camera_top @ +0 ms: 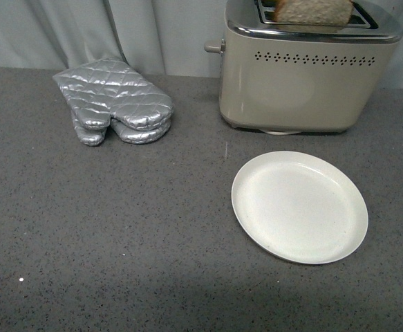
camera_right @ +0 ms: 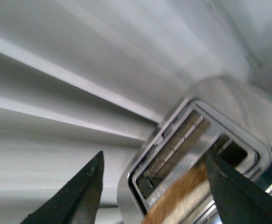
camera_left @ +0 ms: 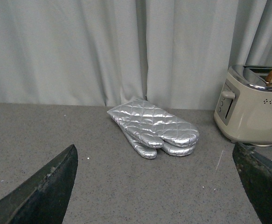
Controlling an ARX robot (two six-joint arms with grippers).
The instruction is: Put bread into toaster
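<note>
Grey speckled countertop point(camera_top: 118, 235) fills my front view, backed by a pale pleated curtain point(camera_left: 80, 51). On it I note a cream toaster point(camera_top: 298, 90) with a chrome top at the far right, its lever knob on the side facing left. The bread point(camera_top: 312, 10) stands partly out of the toaster's top, at the slot nearer the camera; how deep it sits I cannot tell, as the frame edge cuts it off. An empty white plate point(camera_top: 299, 206) lies in front of the toaster, apart from it. A pair of silver quilted oven mitts point(camera_top: 115, 100) lies stacked at the far left, well apart from the toaster.

Left gripper point(camera_left: 163, 186): my wrist view shows its dark fingers point(camera_left: 47, 191) spread wide, nothing between them, high over the counter and facing the mitts.

Right gripper point(camera_right: 154, 186): seen only in its wrist view, above the toaster's slots. Its fingers point(camera_right: 75, 196) are parted. The bread's crust edge sits close against one finger; whether they touch I cannot tell. Neither arm appears in the front view.
</note>
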